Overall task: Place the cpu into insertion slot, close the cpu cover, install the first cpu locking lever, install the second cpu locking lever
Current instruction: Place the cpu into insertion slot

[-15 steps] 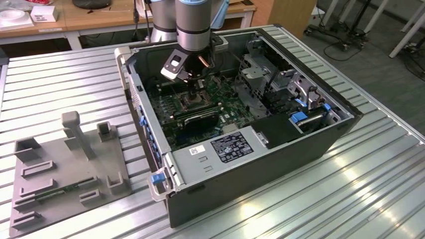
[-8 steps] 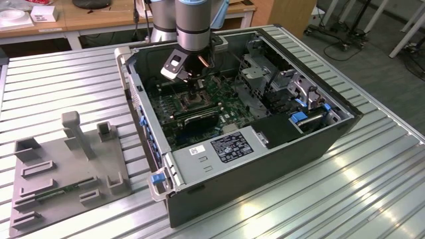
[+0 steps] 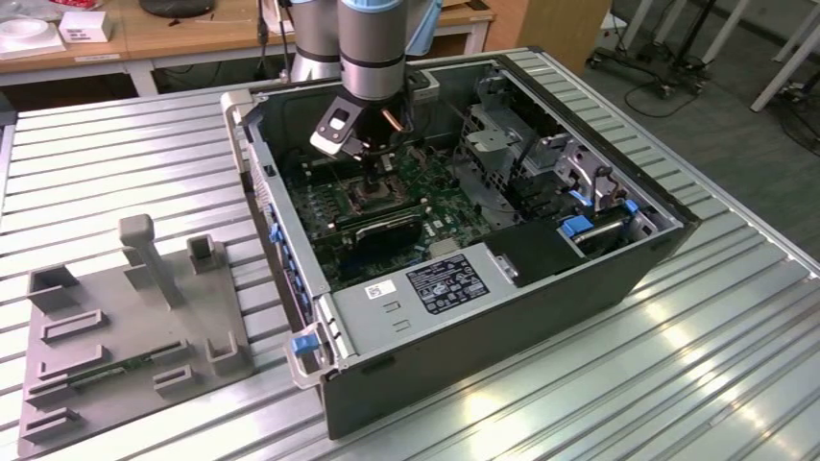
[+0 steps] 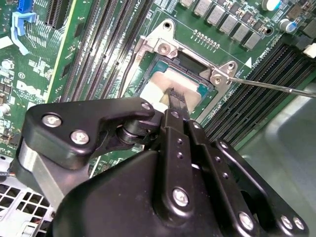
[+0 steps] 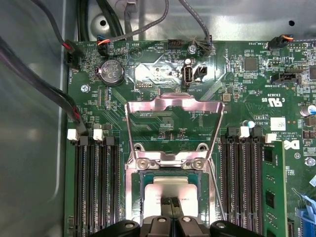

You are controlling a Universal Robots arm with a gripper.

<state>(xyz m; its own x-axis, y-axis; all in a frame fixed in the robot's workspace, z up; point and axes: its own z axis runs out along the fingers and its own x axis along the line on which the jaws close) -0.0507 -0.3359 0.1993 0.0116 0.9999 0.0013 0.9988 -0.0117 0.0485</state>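
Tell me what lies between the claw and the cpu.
Nothing. In both wrist views the claw rests straight on the metal top of the cpu, which sits in the insertion slot. The cpu cover stands open beyond it.

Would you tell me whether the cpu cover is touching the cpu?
Apart: in the first wrist view the cpu cover stands swung open, clear of the cpu.
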